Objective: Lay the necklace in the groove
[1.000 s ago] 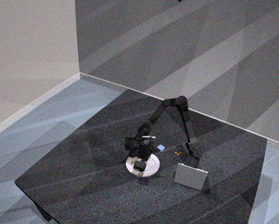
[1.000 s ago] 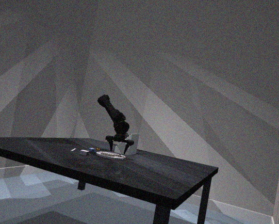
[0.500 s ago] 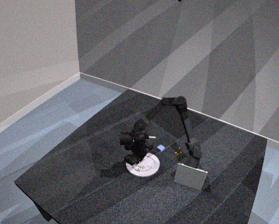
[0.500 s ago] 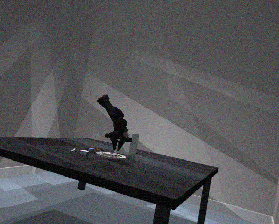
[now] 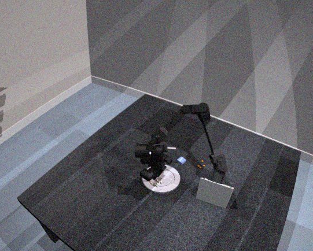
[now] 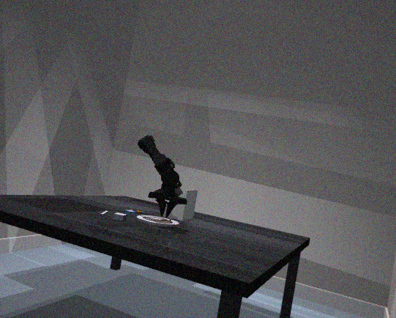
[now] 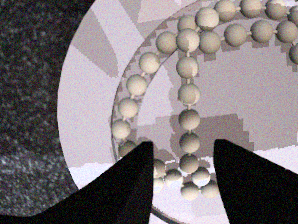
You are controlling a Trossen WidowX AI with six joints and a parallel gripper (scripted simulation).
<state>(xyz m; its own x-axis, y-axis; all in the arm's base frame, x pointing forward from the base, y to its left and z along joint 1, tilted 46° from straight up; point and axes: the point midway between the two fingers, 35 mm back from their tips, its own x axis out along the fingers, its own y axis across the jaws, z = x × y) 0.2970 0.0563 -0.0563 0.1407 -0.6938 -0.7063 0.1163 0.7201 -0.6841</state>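
Observation:
The round bead board [image 5: 175, 180] [image 6: 173, 223] [image 7: 75, 100] is pale with a thin dark circular groove edge. The pearl bead necklace [image 5: 158, 183] [image 7: 189, 94] lies on it. In the wrist view one run of beads curves along the groove band at the left and upper left. Another strand runs straight down inside the ring, crossing other beads at the top, to a bunch of beads at the bottom. My gripper [image 6: 165, 216] [image 7: 183, 151] is partly open low over the board, with the straight strand and bunch showing between its fingers, not gripped. The fingers hide some beads.
A blue block [image 5: 181, 160] [image 6: 131, 212] and a white strip [image 5: 171, 148] [image 6: 104, 212] lie near the board. Several small orange pieces lie farther towards the arm's base. An upright grey panel [image 5: 214, 193] [image 6: 190, 205] stands beside the board. A small grey box [image 6: 120, 216] shows in the exterior view.

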